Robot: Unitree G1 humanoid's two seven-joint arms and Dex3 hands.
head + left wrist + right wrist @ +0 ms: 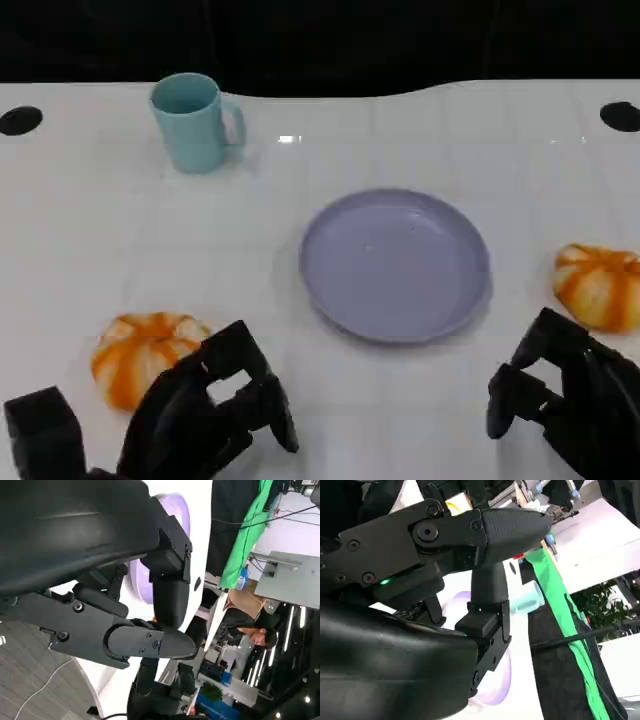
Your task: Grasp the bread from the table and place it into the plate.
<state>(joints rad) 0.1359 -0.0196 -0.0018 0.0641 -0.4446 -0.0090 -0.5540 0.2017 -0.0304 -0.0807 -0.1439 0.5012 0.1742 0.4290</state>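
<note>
Resting on the white bench, one orange-striped bread lies at the near left, just behind the left robot hand, whose fingers are shut and hold nothing. A second bread sits at the far right, close above the right robot hand, which seems shut too, though its fingers are partly cut off. Between them stands the lavender plate. A teal mug is farther back.
</note>
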